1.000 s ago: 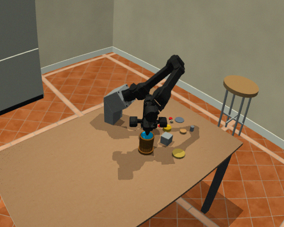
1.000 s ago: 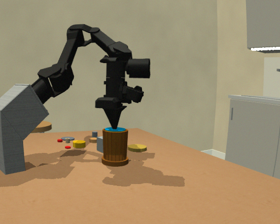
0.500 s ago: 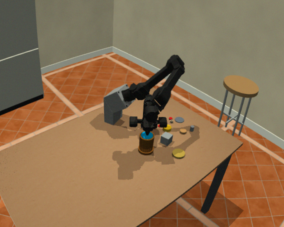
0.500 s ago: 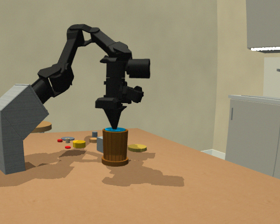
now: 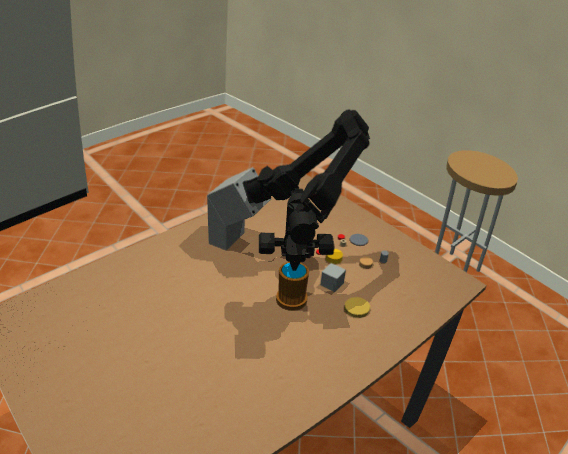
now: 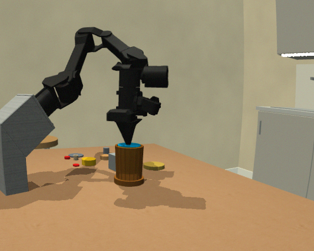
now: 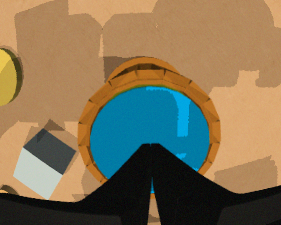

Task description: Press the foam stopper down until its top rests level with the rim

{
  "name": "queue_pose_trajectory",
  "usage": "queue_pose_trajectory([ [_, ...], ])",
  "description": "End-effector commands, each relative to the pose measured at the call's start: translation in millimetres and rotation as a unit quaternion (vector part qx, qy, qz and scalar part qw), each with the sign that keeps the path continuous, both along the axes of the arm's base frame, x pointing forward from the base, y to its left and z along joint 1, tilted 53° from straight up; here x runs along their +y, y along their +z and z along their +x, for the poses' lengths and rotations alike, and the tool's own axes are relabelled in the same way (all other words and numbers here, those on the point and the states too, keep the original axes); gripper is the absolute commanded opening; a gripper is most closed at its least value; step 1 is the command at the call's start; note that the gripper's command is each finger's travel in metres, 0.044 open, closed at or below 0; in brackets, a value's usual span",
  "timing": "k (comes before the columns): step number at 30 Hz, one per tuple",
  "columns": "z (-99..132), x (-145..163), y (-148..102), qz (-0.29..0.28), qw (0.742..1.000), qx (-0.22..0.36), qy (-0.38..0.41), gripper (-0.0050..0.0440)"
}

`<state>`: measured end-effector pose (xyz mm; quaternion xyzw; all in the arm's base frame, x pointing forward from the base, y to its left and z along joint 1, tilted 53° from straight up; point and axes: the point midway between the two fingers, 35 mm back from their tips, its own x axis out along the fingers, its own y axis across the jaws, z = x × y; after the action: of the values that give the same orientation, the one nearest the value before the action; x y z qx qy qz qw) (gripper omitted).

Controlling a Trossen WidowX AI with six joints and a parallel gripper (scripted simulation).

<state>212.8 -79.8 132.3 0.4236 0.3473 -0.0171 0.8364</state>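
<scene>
A brown ribbed jar (image 5: 292, 289) stands upright on the table, also seen in the exterior view (image 6: 129, 165). A blue foam stopper (image 6: 129, 145) fills its mouth, its top just at or slightly above the rim; it shows as a blue disc in the wrist view (image 7: 149, 136). My gripper (image 6: 128, 141) is shut, points straight down, and its tip rests on the middle of the stopper. It also shows in the top view (image 5: 295, 267) and in the wrist view (image 7: 151, 151). Nothing is between the fingers.
A grey cube (image 5: 333, 277) sits right beside the jar. Yellow discs (image 5: 357, 306) (image 5: 334, 256), a tan disc (image 5: 366, 262), a grey disc (image 5: 359, 239), a small grey cylinder (image 5: 384, 257) and small red pieces (image 5: 340, 237) lie behind. The grey arm base (image 5: 228, 210) stands at the back left.
</scene>
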Motion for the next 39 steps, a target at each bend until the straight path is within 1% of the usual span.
queue_pose_trajectory([
  [1, -7, -5, 4, -0.003, 1.000, 0.006, 0.001, 0.0000],
  [5, -21, -13, 15, -0.008, 1.000, 0.009, 0.002, 0.0000],
  [7, -26, -23, 24, -0.027, 1.000, -0.001, 0.002, 0.0000],
  [9, -32, -39, 36, -0.046, 0.999, -0.013, -0.014, 0.0000],
  [11, -36, -44, 42, -0.057, 0.998, -0.018, -0.016, 0.0000],
  [13, -36, -44, 42, -0.057, 0.998, -0.018, -0.016, 0.0000],
  [15, -42, -41, 45, -0.059, 0.998, -0.018, -0.005, 0.0000],
  [17, -45, -36, 45, -0.045, 0.999, -0.013, -0.001, 0.0000],
  [21, -50, -21, 45, 0.000, 1.000, 0.002, 0.000, 0.0000],
  [39, -49, -22, 42, -0.007, 1.000, 0.003, -0.004, 0.0000],
])
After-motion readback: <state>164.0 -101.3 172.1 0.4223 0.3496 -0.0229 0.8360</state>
